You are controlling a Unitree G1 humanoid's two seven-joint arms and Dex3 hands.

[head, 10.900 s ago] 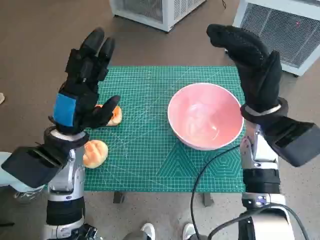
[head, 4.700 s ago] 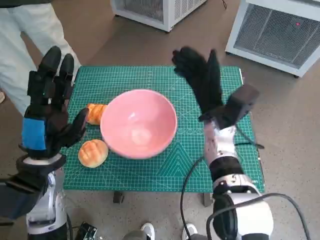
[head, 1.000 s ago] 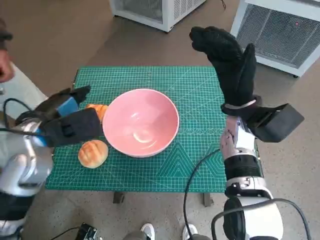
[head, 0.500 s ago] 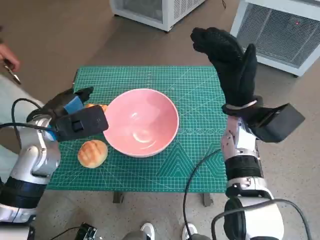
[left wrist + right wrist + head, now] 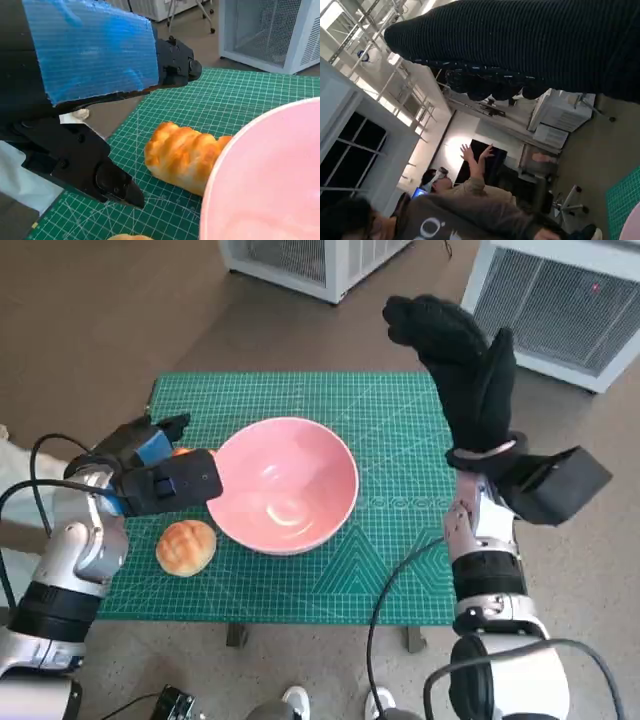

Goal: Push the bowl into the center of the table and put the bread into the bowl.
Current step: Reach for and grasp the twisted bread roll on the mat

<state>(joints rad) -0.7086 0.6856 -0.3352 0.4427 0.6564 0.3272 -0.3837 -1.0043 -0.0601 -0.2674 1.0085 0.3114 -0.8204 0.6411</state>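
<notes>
brown floor point(image 5: 120, 310); white vented cabinets point(image 5: 560, 300)

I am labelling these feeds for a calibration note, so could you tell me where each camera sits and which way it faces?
Head view: on the robot's head, looking steeply down at the green mat; shows both forearms, the left hand and the raised right hand.
Left wrist view: behind the left hand, facing along its fingers over the mat.
Right wrist view: behind the right hand, facing out into the room at people.
Shared: head and left wrist views both show the pink bowl and the long bread beside it.
</notes>
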